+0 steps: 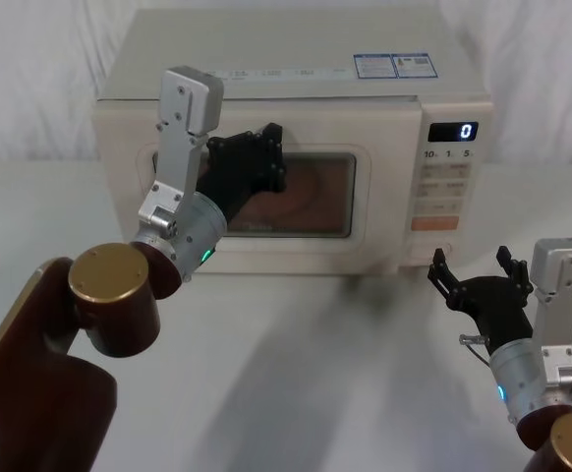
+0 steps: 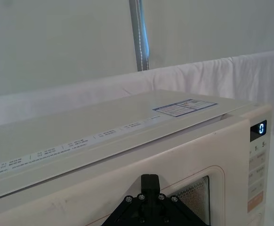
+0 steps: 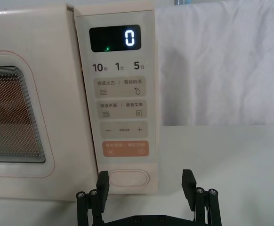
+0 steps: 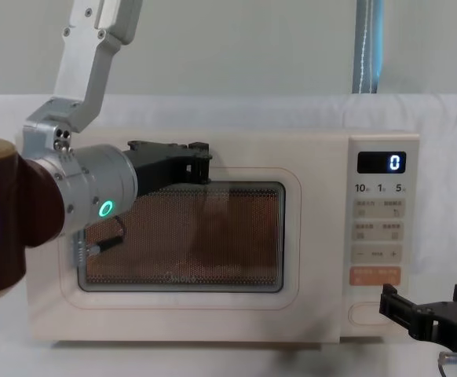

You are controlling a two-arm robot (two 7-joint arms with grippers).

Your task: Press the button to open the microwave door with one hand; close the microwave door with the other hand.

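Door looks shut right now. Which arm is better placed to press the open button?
Right. The right pincer, open, sits low in front of the button; the left pincer is up against the microwave door.

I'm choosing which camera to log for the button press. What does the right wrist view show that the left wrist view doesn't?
Right wrist view alone: the button below the orange key, and the open right gripper just in front of it.

Left wrist view alone: the microwave's top with its sticker, and the left gripper against the microwave door.

Both: the door's window and the display reading 0.
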